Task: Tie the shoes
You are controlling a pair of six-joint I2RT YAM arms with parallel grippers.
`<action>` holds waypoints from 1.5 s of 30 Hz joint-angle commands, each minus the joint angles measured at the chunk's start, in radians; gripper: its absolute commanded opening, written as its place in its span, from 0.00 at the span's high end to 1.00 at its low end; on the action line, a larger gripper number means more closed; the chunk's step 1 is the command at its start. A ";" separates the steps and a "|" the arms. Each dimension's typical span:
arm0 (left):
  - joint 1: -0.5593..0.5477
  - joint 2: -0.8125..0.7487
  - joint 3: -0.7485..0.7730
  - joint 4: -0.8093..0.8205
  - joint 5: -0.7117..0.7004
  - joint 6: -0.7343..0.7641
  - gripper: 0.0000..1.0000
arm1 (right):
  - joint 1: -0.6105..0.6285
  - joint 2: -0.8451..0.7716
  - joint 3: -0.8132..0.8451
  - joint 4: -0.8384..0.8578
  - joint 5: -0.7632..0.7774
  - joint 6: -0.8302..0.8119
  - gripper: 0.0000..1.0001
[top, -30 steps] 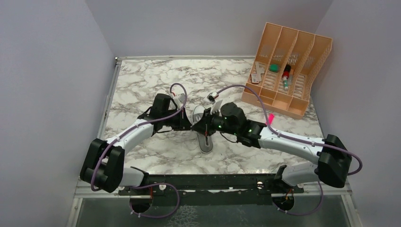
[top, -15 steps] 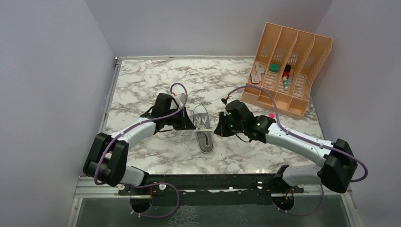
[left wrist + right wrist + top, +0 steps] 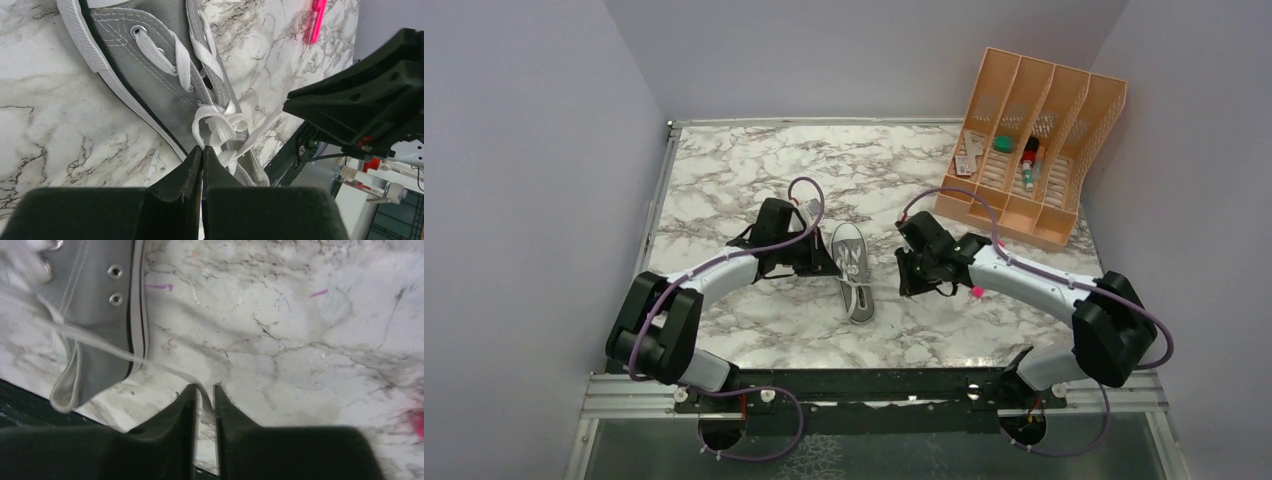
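The shoe (image 3: 852, 272) lies near the middle of the table (image 3: 754, 160), between your two grippers. It is a small grey canvas low-top with a white rubber toe cap and sole rim. Its long axis runs from the far side towards the arm bases, a little slanted, with the toe pointing away from the bases and the heel nearest them. No brand mark on it can be read.

You are working on a white and grey marble-patterned top with plain pale lilac walls on three sides and a metal rail (image 3: 874, 385) along the near edge. A peach-coloured slotted organizer (image 3: 1064, 110) stands at the far right, well apart from the shoe. Any print on the small items in it is too small to read.

Your left gripper (image 3: 201, 150) has its fingers pressed tight together on a loop of the white laces (image 3: 220, 122) at the knot. Your right gripper (image 3: 204, 392) is all but closed, opening around a loose single lace strand that runs slack from the shoe's side across the marble into its tips.
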 commanded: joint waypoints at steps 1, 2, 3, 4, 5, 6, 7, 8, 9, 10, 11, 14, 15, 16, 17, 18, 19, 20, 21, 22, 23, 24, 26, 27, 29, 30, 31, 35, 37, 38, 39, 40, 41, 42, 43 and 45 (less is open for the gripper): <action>-0.007 0.024 0.039 0.035 -0.017 0.001 0.96 | -0.021 0.054 0.031 -0.061 -0.120 -0.101 0.61; -0.008 0.026 0.042 0.035 -0.012 0.001 0.96 | -0.021 0.032 0.035 -0.045 -0.137 -0.125 0.49; -0.009 0.027 0.045 0.035 -0.009 0.001 0.96 | -0.022 -0.001 0.035 -0.004 -0.173 -0.161 0.41; -0.009 0.027 0.047 0.035 -0.007 0.002 0.96 | -0.023 -0.030 0.032 0.044 -0.234 -0.207 0.37; -0.009 0.027 0.049 0.034 -0.005 0.004 0.96 | -0.024 -0.050 0.039 0.090 -0.318 -0.276 0.37; -0.009 0.028 0.051 0.031 -0.003 0.006 0.96 | -0.024 -0.056 0.044 0.125 -0.371 -0.339 0.38; -0.009 0.029 0.055 0.026 -0.003 0.012 0.96 | -0.024 -0.064 0.027 0.185 -0.397 -0.377 0.40; -0.010 0.030 0.059 0.018 -0.005 0.020 0.96 | -0.025 -0.078 -0.003 0.260 -0.409 -0.423 0.41; -0.009 0.030 0.062 0.012 -0.007 0.026 0.96 | -0.024 -0.087 -0.027 0.314 -0.412 -0.468 0.42; -0.009 0.030 0.063 0.006 -0.006 0.030 0.96 | -0.025 -0.093 -0.046 0.369 -0.420 -0.514 0.42; -0.009 0.029 0.065 0.002 -0.002 0.034 0.96 | -0.026 -0.088 -0.067 0.428 -0.454 -0.563 0.42; -0.010 0.023 0.062 -0.004 0.000 0.042 0.96 | -0.025 -0.034 -0.066 0.433 -0.504 -0.706 0.51; -0.009 0.022 0.061 -0.006 -0.002 0.044 0.96 | -0.026 -0.019 -0.067 0.439 -0.502 -0.729 0.54; -0.009 0.022 0.060 -0.007 -0.004 0.044 0.96 | -0.026 -0.008 -0.071 0.439 -0.527 -0.775 0.58; -0.009 0.021 0.058 -0.006 -0.005 0.044 0.96 | -0.025 0.000 -0.083 0.460 -0.545 -0.802 0.60; -0.010 0.021 0.058 -0.003 -0.006 0.043 0.96 | -0.025 0.005 -0.099 0.492 -0.557 -0.811 0.62; -0.010 0.020 0.056 -0.001 -0.004 0.042 0.96 | -0.025 0.011 -0.113 0.518 -0.562 -0.822 0.64; -0.010 0.020 0.057 0.000 -0.004 0.043 0.96 | -0.025 0.016 -0.122 0.535 -0.557 -0.828 0.66; -0.009 0.020 0.058 -0.001 -0.003 0.044 0.96 | -0.025 0.020 -0.125 0.537 -0.563 -0.829 0.66; -0.009 0.020 0.059 -0.001 -0.003 0.044 0.96 | -0.025 0.025 -0.128 0.537 -0.576 -0.828 0.67; -0.009 0.019 0.059 0.000 -0.001 0.044 0.96 | -0.025 0.030 -0.127 0.537 -0.591 -0.830 0.68; -0.010 0.018 0.059 -0.001 -0.001 0.043 0.96 | -0.024 0.037 -0.127 0.537 -0.602 -0.829 0.69; -0.009 0.020 0.059 -0.001 -0.001 0.044 0.96 | -0.024 0.041 -0.138 0.573 -0.604 -0.824 0.70; -0.010 0.020 0.059 -0.001 -0.001 0.044 0.96 | -0.024 0.042 -0.144 0.582 -0.611 -0.821 0.70; -0.009 0.020 0.059 -0.001 -0.001 0.043 0.96 | -0.024 0.048 -0.153 0.598 -0.613 -0.809 0.72; -0.010 0.020 0.058 -0.001 -0.001 0.044 0.96 | -0.024 0.052 -0.155 0.606 -0.610 -0.805 0.73; -0.009 0.019 0.058 -0.001 -0.001 0.044 0.96 | -0.024 0.059 -0.160 0.616 -0.603 -0.801 0.74; -0.011 0.015 0.061 -0.006 0.000 0.046 0.96 | -0.024 0.078 -0.166 0.626 -0.607 -0.796 0.78; -0.010 0.011 0.061 -0.007 0.000 0.045 0.96 | -0.024 0.085 -0.165 0.622 -0.608 -0.794 0.79; -0.009 0.010 0.062 -0.007 0.000 0.044 0.96 | -0.024 0.085 -0.169 0.623 -0.608 -0.794 0.79; -0.009 0.010 0.062 -0.008 0.000 0.044 0.96 | -0.023 0.083 -0.174 0.626 -0.609 -0.792 0.80; -0.009 0.009 0.062 -0.008 0.002 0.044 0.96 | -0.024 0.081 -0.180 0.633 -0.608 -0.785 0.82; -0.009 0.008 0.062 -0.009 0.002 0.043 0.96 | -0.024 0.078 -0.186 0.642 -0.602 -0.777 0.84; -0.009 0.006 0.062 -0.009 0.002 0.043 0.96 | -0.024 0.075 -0.189 0.649 -0.599 -0.770 0.86; -0.009 0.002 0.061 -0.010 0.001 0.043 0.96 | -0.024 0.070 -0.190 0.655 -0.591 -0.758 0.91; -0.010 -0.007 0.057 -0.014 -0.002 0.043 0.96 | -0.024 0.053 -0.191 0.664 -0.556 -0.724 0.99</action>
